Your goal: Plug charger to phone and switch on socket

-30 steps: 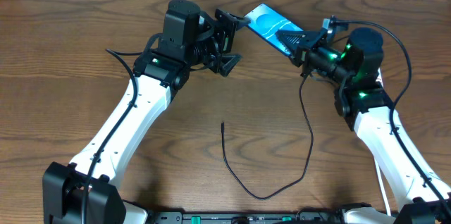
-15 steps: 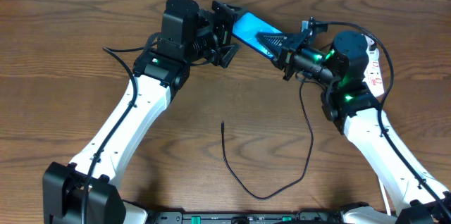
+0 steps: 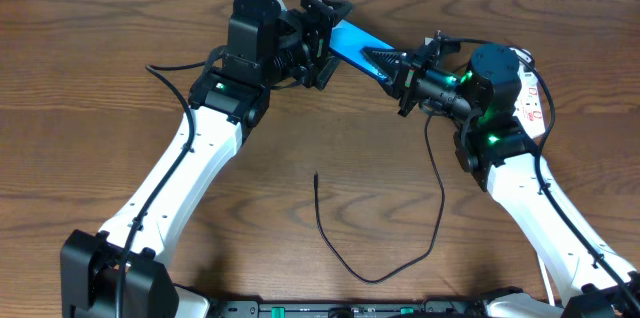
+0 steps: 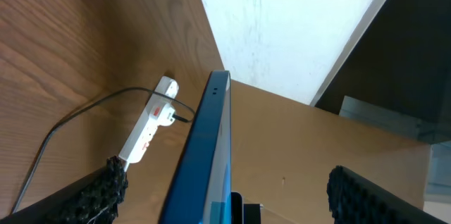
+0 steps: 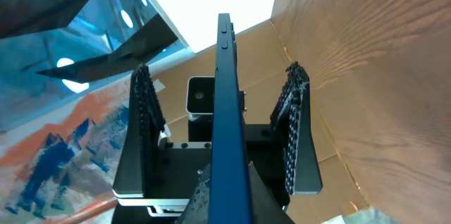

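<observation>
- Right gripper [image 3: 388, 60]: clenched on one end of the slim rectangular phone [image 3: 352, 40] with the bright blue screen. The phone looks lifted off the brown wooden table [image 3: 100, 78], rolled towards its edge. It sticks out ahead of the right fingertips towards the other arm.
- Left gripper [image 3: 326, 42]: released, jaws wide, straddling the phone's free end. The right wrist view shows its ribbed black pads [image 5: 141, 125] either side of the phone with clear gaps. No contact on either side.
- Step in hand, my read: arm-to-arm handover or regrasp of the phone, as prep. Plugging not started.
- Long thin black charger cable [image 3: 438, 198]: loose loop on the table, below the right gripper. Its small black plug tip [image 3: 316, 177] lies free, well apart from both grippers, with nothing holding it.
- Narrow white plastic power strip [image 3: 536, 98] with red marks: behind the right wrist, partly hidden by that arm. Can't tell the switch state.
- Next move calls for the left jaws to close squarely on the phone's flat faces before the right lets go. The phone sits roughly centred between the pads, so little correction should be needed.
- Risk: covering the charging port with the new grip. Can't tell which end carries the port.
- Remaining: pick up the plug tip, insert it, flip the switch.
</observation>
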Available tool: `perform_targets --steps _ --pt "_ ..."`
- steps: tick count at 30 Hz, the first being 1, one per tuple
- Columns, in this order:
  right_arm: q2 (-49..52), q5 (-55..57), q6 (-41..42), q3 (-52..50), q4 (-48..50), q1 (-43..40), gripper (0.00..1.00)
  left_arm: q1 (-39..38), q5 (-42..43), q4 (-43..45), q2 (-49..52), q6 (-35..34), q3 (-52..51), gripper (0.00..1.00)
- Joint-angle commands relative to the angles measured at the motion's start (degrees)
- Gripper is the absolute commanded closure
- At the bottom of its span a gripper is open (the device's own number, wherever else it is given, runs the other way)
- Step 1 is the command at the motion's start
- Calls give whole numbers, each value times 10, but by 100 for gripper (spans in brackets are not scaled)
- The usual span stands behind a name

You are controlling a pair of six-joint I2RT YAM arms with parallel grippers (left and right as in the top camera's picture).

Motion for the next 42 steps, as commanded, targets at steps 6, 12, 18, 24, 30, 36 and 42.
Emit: perform_targets --steps 6,12,18,24,30,36,42 --pt "-5 0 29 11 7 3 99 3 -5 2 -10 10 5 21" --pt "-5 0 29 11 7 4 99 3 -9 2 -10 10 5 30" --pt "-5 1 29 11 7 10 99 3 -10 2 -10 10 5 42" --pt "-5 0 34 11 8 10 99 3 -10 2 -10 10 5 47" --pt "-5 0 33 11 8 12 99 3 -10 2 -10 10 5 67" --pt "-5 1 38 11 10 17 98 3 -16 2 -10 10 5 71" --pt "-5 3 38 11 12 23 98 3 -20 1 -10 10 5 71"
